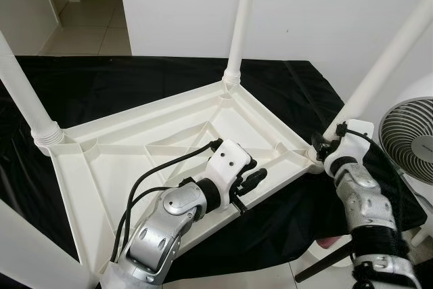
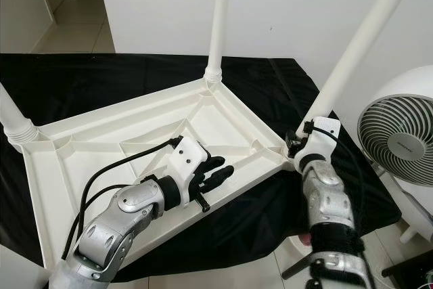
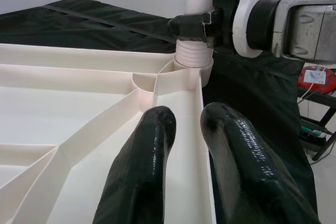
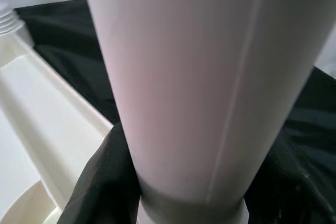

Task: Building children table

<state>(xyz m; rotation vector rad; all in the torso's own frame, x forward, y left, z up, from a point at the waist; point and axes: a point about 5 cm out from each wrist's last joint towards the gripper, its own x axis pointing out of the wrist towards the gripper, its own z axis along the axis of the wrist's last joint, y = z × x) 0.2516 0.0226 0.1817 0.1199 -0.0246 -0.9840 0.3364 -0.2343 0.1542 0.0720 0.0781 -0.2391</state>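
On a black cloth (image 1: 135,86) lies the tabletop (image 1: 169,147), upside down with its ribbed underside up, and white legs rise from its corners: one at the far corner (image 1: 242,18), one at the left (image 1: 20,93), one at the right (image 1: 389,59). The top looks like thin moulded plastic, light and fairly stiff but smooth and slippery, so the ribs and raised rim seem the best places to press or hold. The legs are hollow-looking tubes, best taken low, just above the threaded collar, where a twist has most effect. The right gripper (image 2: 302,141) is clenched around the base of the right leg at its socket. The left gripper (image 1: 252,177) rests over the near rim, its fingers (image 3: 142,171) slightly parted and holding nothing. A fan (image 1: 413,137) stands to the right.
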